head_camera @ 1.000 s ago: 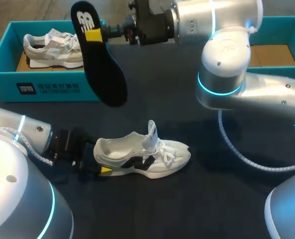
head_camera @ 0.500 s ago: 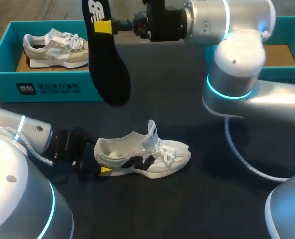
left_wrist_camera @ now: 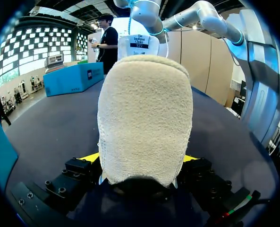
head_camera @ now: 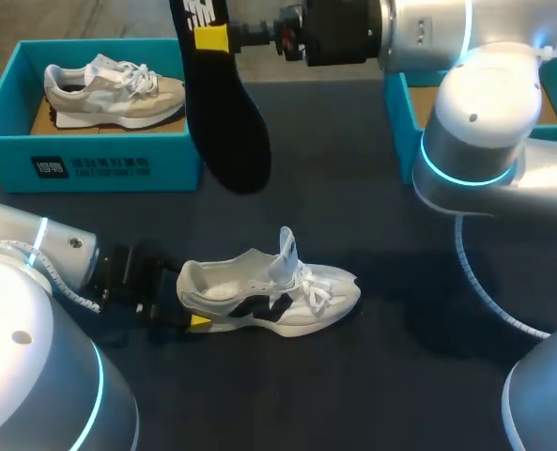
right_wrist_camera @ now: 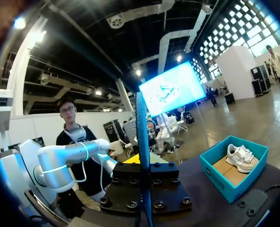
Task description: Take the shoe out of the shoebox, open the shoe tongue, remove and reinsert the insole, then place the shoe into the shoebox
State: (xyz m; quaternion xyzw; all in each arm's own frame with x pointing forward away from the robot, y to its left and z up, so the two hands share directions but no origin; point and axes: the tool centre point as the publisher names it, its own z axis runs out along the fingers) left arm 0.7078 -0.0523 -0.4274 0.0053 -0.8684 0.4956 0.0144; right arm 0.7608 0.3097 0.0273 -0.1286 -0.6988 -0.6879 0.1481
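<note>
Hanging toe-down in my clamped right gripper (head_camera: 212, 38), the insole (head_camera: 229, 132) hovered above and beyond the shoe (head_camera: 278, 293), its heel pinched by my left gripper (head_camera: 195, 320).

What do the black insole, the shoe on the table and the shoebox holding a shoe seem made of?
The insole looks like matte black foam: thin, curved. The shoe seems suede-like fabric; its heel looks fuzzy in the left wrist view. The shoebox: probably cardboard, matte teal, brown inside.
</note>
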